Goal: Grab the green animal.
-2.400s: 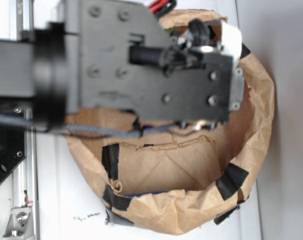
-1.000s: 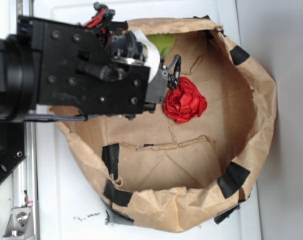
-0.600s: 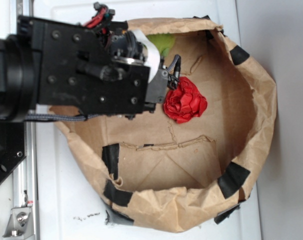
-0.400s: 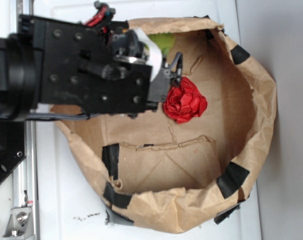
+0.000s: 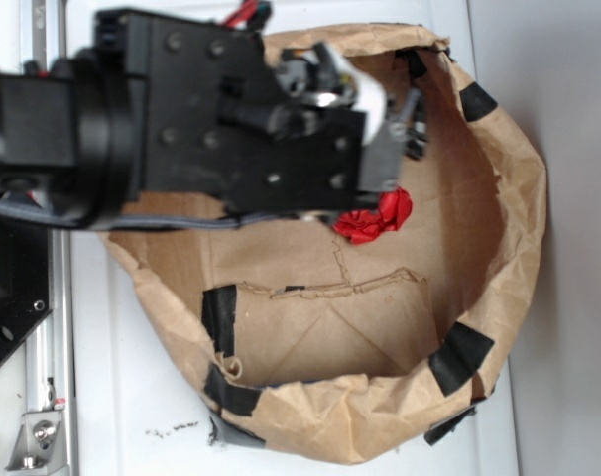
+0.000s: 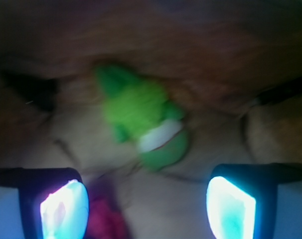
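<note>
**While nothing is grasped yet: approach stage only**

While hanging over the brown paper bag (image 5: 499,198), spread wide and empty, as seen from the wrist view: two finger pads (image 6: 64,209) at the lower corners, far apart, with nothing between them. Gripper (image 6: 146,209) therefore released, not clenched on anything.

Seen ahead of the pads in the wrist view, lying on the bag floor close to the crumpled paper wall: the green animal (image 6: 141,119), blurred, with a white band across the lower part. Not touching either pad, clearly apart from both. Hidden completely in the exterior view, covered by the black body of the arm (image 5: 231,119).

Lying near the lower left pad in the wrist view, and partly peeking out below the arm in the exterior view: the red fabric ball (image 5: 380,216). Close to the green animal but apparently not touching it; too blurred to be sure.

Done so far, judging from these views: positioning above the bag, toy in the camera sight. Left to do: moving forward until the toy sits between the pads, descending, closing, lifting. Possible risk: catching the red ball or the paper wall together with the toy.
</note>
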Robot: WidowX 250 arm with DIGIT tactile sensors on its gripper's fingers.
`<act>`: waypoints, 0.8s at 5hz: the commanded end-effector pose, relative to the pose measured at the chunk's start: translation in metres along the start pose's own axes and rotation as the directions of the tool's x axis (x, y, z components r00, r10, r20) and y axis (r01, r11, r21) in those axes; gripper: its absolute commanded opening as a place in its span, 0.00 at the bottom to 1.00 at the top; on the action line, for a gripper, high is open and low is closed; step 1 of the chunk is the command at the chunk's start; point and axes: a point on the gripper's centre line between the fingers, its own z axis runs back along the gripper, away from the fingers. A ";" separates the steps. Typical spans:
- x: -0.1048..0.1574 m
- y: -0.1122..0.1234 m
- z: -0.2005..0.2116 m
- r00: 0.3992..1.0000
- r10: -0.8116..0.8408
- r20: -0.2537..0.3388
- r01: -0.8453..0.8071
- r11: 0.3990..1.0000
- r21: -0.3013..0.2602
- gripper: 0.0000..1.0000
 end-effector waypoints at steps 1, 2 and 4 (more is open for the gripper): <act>0.015 -0.041 -0.003 0.990 0.016 -0.142 -0.028 0.996 -0.080 1.00; 0.018 -0.037 -0.012 0.993 0.005 -0.117 -0.013 0.998 -0.063 1.00; 0.016 -0.016 0.008 0.999 -0.045 -0.029 0.041 0.991 -0.126 1.00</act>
